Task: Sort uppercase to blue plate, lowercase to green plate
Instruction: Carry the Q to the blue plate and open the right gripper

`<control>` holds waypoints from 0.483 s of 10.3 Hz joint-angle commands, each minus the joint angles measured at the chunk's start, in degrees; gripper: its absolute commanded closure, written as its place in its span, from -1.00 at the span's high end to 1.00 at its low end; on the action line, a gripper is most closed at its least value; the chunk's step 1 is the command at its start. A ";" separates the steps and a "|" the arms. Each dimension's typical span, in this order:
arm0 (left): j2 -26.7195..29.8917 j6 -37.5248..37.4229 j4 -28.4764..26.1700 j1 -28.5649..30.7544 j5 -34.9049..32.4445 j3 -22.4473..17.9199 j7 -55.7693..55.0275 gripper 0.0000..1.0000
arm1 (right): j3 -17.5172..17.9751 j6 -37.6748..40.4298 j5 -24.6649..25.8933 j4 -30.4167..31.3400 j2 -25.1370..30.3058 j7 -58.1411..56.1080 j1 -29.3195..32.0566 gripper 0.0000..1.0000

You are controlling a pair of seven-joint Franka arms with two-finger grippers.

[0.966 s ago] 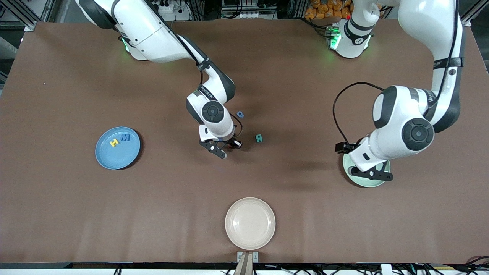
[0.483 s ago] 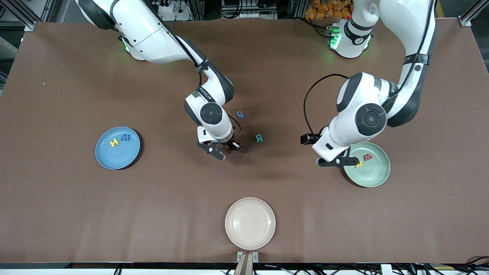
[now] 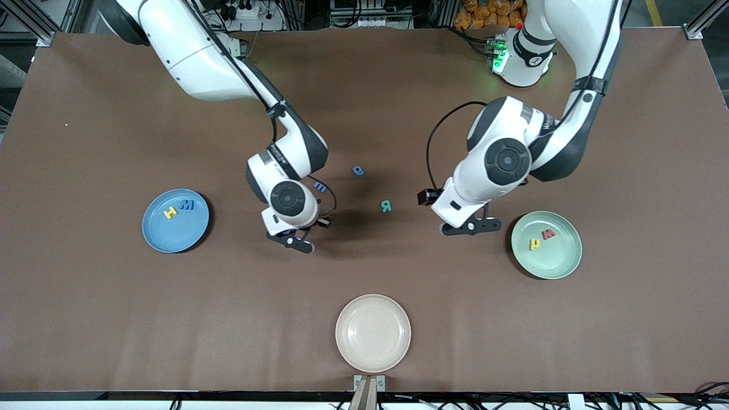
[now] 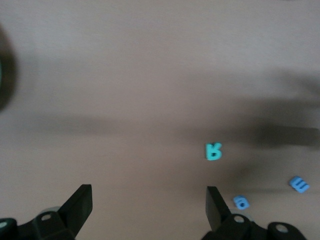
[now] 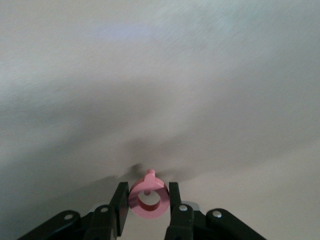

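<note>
Right gripper [image 3: 290,240] hangs over bare tabletop [image 3: 114,319], and the right wrist view settles what it carries: the jaws are pinching the red Q [image 5: 147,201], clamped on both flanks of the ring with its little tail poking up between the fingers. That's a capital, so it belongs on the blue plate [image 3: 162,236]. The plate lies toward the right arm's end of the table from those jaws, at much the same depth, with clear tabletop between them. The yellow H [image 3: 170,213] and blue M [image 3: 187,204] already sit on the plate's farther half, so the nearer half looks like the place to drop it.

Left gripper [image 3: 470,227] hovers with its jaws spread wide and nothing between them, over the tabletop between the green R [image 3: 386,205] and the green plate [image 3: 561,265]. That plate already holds the yellow letter [image 3: 534,244] and red w [image 3: 548,234]. The lowercase still out, the blue a [image 3: 357,170] and blue m [image 3: 320,185], both lie toward the right arm's end from these open jaws and farther from the front camera than the R. The a is the closer of the two. How the a is turned I can't quite make out in the soft wrist view.

The beige plate [image 3: 373,333] sits nearest the camera and, by the task, takes no part.
</note>
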State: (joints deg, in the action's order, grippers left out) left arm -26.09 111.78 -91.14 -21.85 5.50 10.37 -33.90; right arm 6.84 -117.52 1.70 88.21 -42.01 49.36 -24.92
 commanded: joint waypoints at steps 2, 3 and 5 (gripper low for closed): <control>-2.73 7.55 0.26 -5.82 0.66 1.58 -9.55 1.00 | -2.61 7.12 0.50 3.44 5.52 -16.96 4.08 -0.42; -4.48 10.36 1.48 -8.10 0.66 1.58 -14.13 1.00 | -5.15 7.13 0.50 5.28 6.93 -23.89 4.78 -0.42; -9.83 14.93 6.47 -11.97 0.74 1.58 -26.41 1.00 | -11.38 8.09 0.15 7.05 8.34 -38.83 4.88 -0.42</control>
State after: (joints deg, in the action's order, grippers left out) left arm -31.27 124.68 -90.00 -31.66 5.50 12.20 -52.92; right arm -1.56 -109.38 1.75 91.29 -36.94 19.05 -20.36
